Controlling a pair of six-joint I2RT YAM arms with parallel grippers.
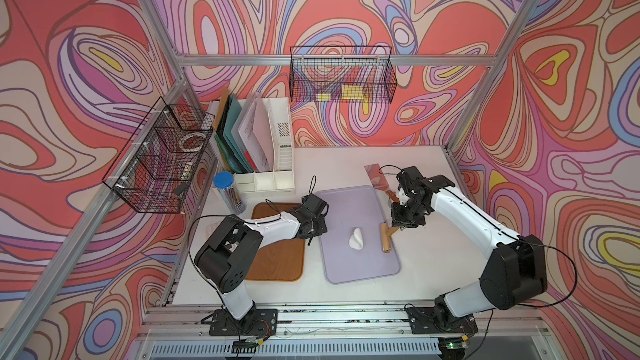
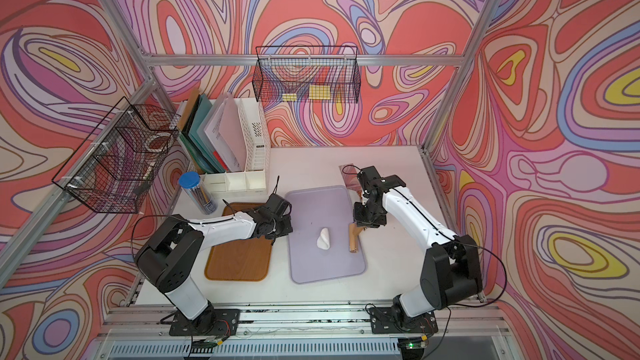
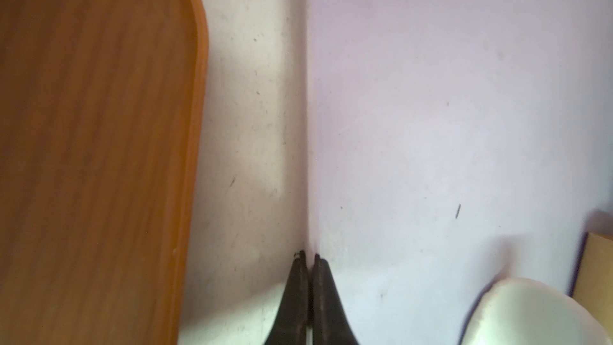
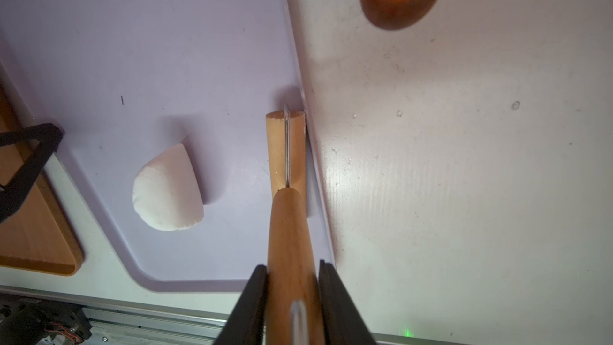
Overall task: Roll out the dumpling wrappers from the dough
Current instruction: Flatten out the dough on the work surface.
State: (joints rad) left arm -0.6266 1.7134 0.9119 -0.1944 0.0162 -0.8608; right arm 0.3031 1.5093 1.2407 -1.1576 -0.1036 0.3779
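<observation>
Shows a wooden tray (image 1: 277, 258) and a lavender tray (image 1: 360, 271) side by side on a white table (image 1: 433, 237). Places the dough (image 1: 356, 238), a small rounded lump, mid-lavender tray. Finds left gripper (image 3: 308, 257) clenched shut at that tray's left edge, right gripper (image 4: 292, 270) grasping the handle of a wooden roller (image 4: 287, 147), its head near the dough, apart. Ends with a cleaver (image 1: 375, 176) behind.

You're looking into a booth whose walls (image 1: 346, 12) are covered in swirling bands of coral, pink, lilac, blue and yellow. Aluminium frame bars (image 1: 242, 60) run up the corners and across the back. A black wire basket (image 1: 343, 79) hangs on the back bar and a second wire basket (image 1: 156, 161) hangs on the left. The white surface (image 1: 346, 164) carries a white file rack (image 1: 282, 140) of folders in its far left corner.
</observation>
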